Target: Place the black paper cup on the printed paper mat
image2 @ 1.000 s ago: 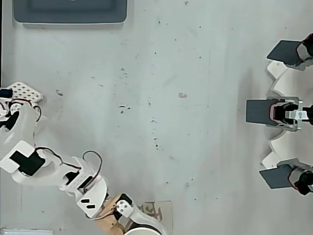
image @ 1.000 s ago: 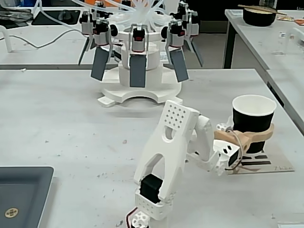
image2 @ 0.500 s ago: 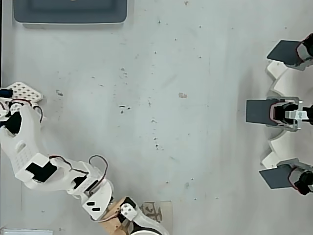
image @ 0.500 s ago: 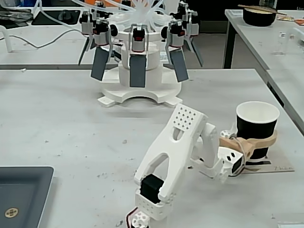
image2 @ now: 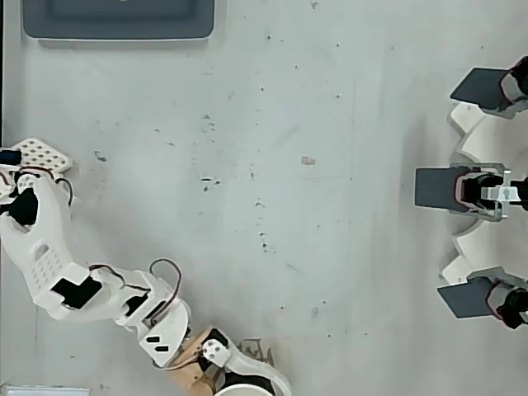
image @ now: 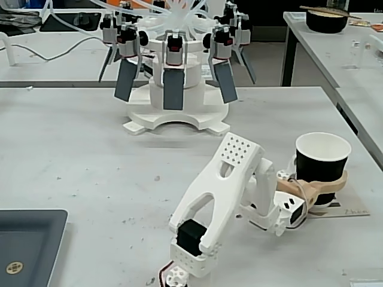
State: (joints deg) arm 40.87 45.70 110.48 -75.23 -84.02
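In the fixed view the black paper cup (image: pixel 323 162) stands upright at the right side of the table, its white inside showing. A corner of the printed paper mat (image: pixel 348 210) pokes out from under it, so the cup looks to be resting on the mat. My gripper (image: pixel 324 181) hugs the cup's lower wall, a beige finger (image: pixel 311 190) curving across its front. In the overhead view only the cup's white rim (image2: pixel 247 389) shows at the bottom edge, with the gripper (image2: pixel 241 378) around it and a strip of printed mat (image2: pixel 261 352) beside it.
A dark grey tray (image: pixel 30 239) (image2: pixel 120 21) lies far from the cup. A white fixture with several grey paddles (image: pixel 176 78) (image2: pixel 483 190) stands at the table's back. A dark bowl with chopsticks (image: pixel 326 21) sits on another table. The table's right edge is close to the cup.
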